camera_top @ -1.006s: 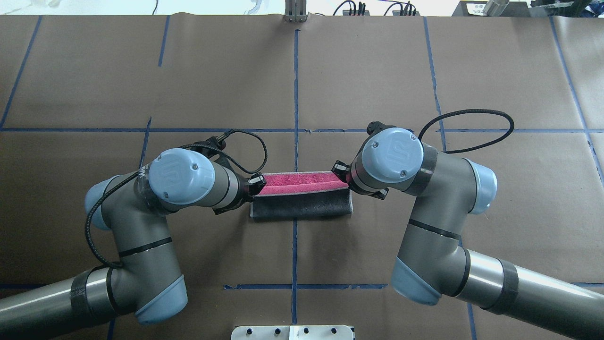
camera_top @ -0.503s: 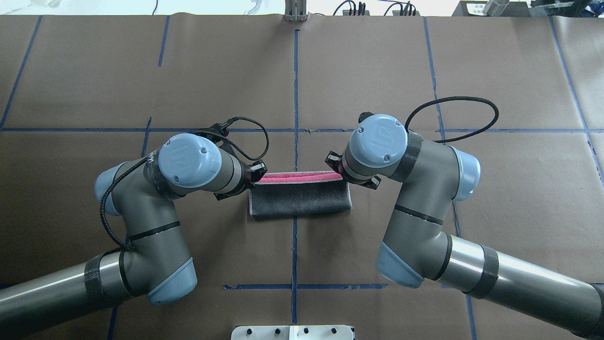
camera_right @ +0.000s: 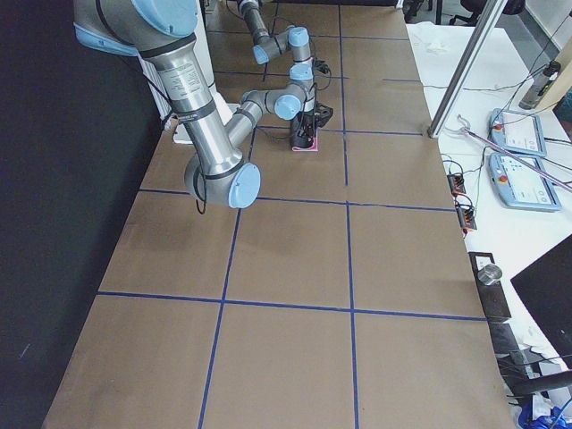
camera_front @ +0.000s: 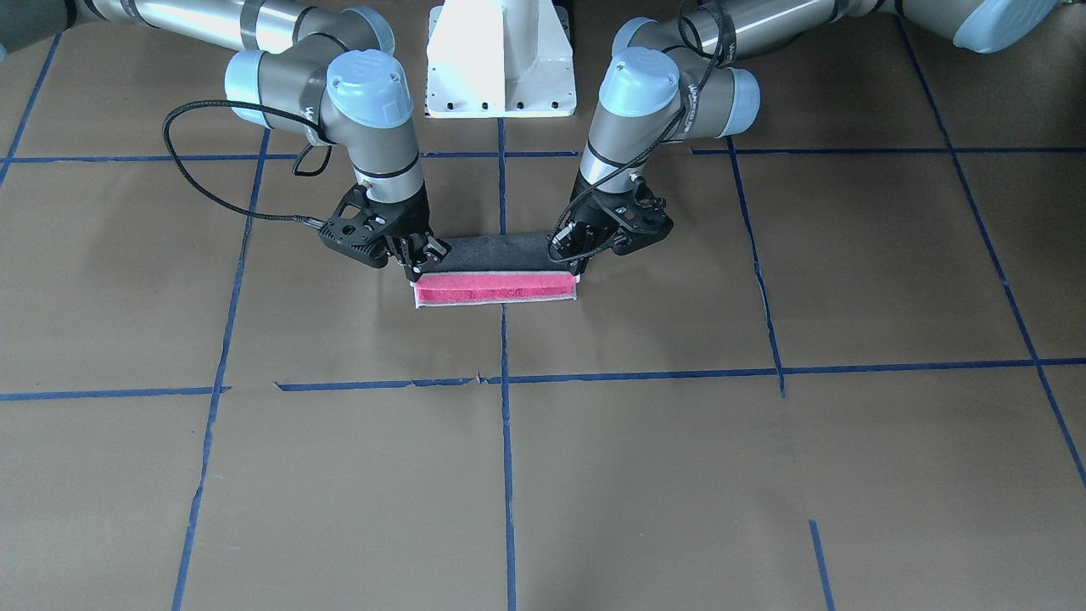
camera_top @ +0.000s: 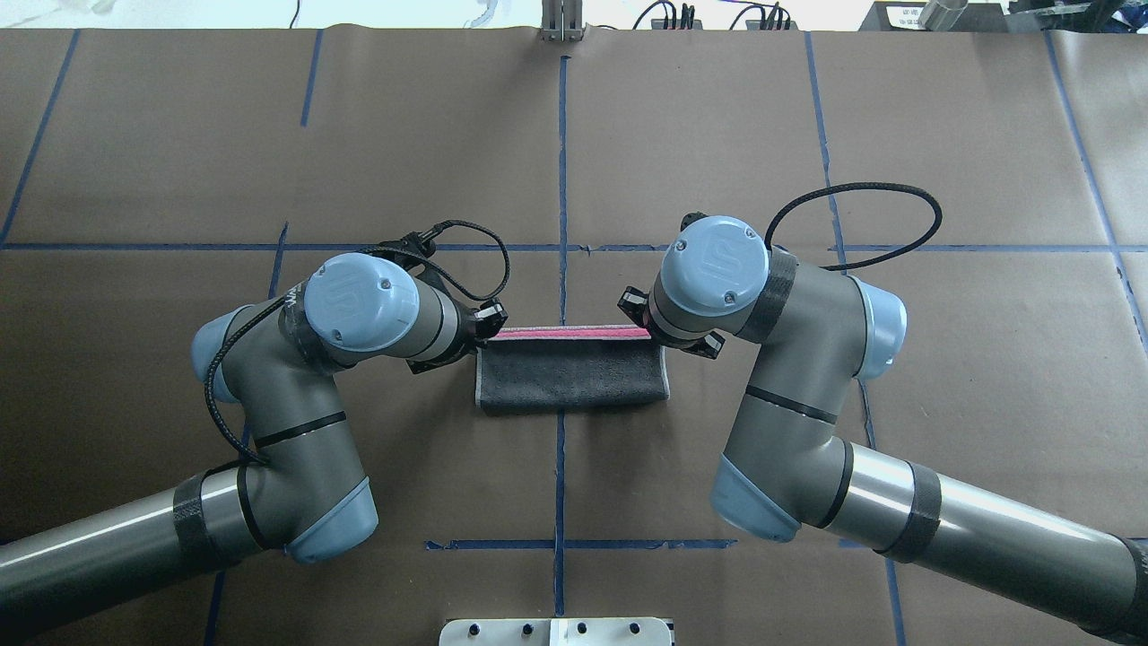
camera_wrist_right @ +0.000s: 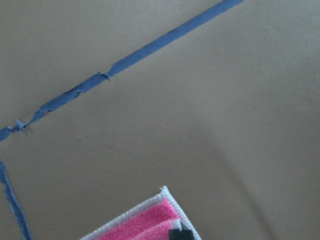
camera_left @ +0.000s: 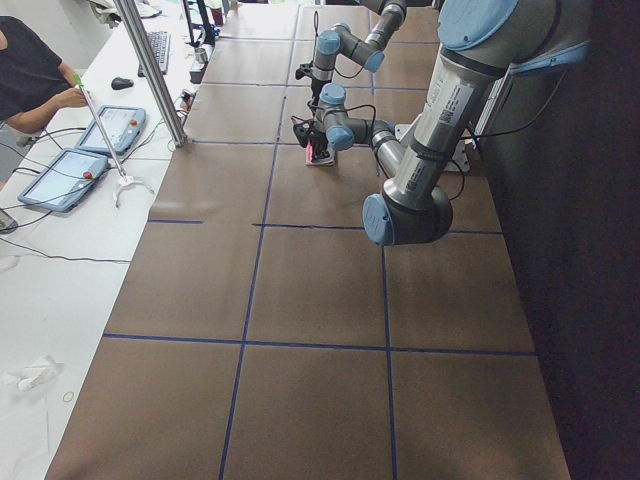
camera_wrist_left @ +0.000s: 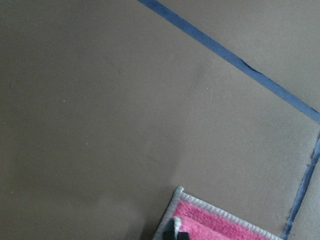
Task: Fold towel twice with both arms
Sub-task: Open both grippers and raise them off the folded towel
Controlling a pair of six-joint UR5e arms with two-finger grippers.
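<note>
At the towel's (camera_front: 492, 287) corners, left gripper (camera_front: 579, 270) and right gripper (camera_front: 416, 270) stay clamped; less pink shows now.

The counter (camera_top: 179, 135) is covered in brown paper, marked into a grid by blue tape lines (camera_top: 562, 161). Beside it a white worktop (camera_left: 60, 260) carries two tablets (camera_left: 62, 180), a keyboard (camera_left: 160, 50) and a mouse (camera_left: 121, 83), near a slanted metal pole (camera_left: 152, 70).

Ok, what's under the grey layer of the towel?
The pink face of the towel; only a thin strip shows along its far edge, between the left claw and right claw. The rest is covered.
</note>
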